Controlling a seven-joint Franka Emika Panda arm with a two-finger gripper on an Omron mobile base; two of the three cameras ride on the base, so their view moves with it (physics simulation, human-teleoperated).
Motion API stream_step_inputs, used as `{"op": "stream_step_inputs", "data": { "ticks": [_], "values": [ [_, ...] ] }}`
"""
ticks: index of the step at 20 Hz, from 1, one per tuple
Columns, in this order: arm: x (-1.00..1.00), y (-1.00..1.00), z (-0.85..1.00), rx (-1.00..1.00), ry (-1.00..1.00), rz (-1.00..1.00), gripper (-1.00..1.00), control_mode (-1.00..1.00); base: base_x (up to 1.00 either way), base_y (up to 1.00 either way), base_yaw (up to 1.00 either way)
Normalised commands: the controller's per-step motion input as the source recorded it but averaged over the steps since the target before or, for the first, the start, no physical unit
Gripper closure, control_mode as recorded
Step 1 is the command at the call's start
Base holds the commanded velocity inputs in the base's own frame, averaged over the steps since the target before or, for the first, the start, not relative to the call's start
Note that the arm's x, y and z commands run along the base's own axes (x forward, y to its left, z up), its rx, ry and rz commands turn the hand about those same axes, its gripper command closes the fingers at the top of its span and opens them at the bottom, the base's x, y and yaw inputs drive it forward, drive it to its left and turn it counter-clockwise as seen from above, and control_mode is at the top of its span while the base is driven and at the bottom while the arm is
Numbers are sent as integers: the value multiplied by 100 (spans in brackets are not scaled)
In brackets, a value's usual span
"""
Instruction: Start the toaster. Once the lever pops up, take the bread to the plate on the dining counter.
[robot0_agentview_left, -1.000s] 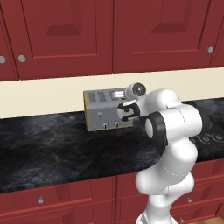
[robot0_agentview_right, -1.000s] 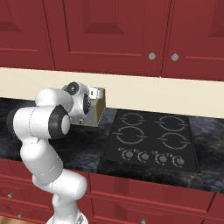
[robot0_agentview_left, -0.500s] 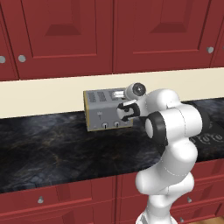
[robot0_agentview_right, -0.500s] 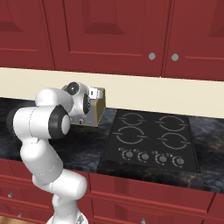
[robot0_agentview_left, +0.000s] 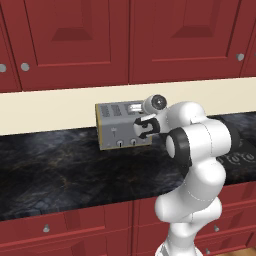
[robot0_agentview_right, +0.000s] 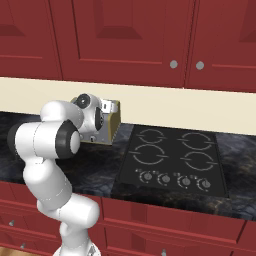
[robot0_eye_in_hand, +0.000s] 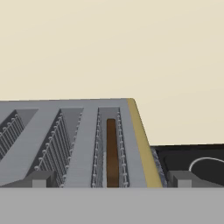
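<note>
The silver-grey toaster (robot0_agentview_left: 116, 124) with brassy edges stands at the back of the black worktop against the cream wall; its side also shows past the arm in the right base view (robot0_agentview_right: 113, 121). My gripper (robot0_agentview_left: 143, 127) hangs open in front of the toaster's right half, just above its top edge. In the hand view the open fingertips (robot0_eye_in_hand: 41, 180) straddle the toaster (robot0_eye_in_hand: 87, 131), whose slots run away from me. The dark brown bread (robot0_eye_in_hand: 112, 153) sits low in the rightmost slot. The lever is hidden behind my hand. The plate and the dining counter are out of view.
A black four-burner stovetop (robot0_agentview_right: 172, 160) lies right of the toaster, its corner also visible in the hand view (robot0_eye_in_hand: 192, 162). Red wall cabinets (robot0_agentview_left: 125, 35) hang overhead. The black marbled worktop (robot0_agentview_left: 55, 170) stretches left, with red drawers below.
</note>
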Motion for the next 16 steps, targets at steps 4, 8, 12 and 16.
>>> {"op": "stream_step_inputs", "data": {
  "ticks": [4,8,12,16],
  "values": [
    [0,0,0,0,0,0,-100,-100,0,0,0],
    [0,0,0,0,0,0,-100,-100,0,0,0],
    [0,0,0,0,0,0,-100,-100,0,0,0],
    [0,0,0,0,0,0,-100,-100,0,0,0]
  ]
}}
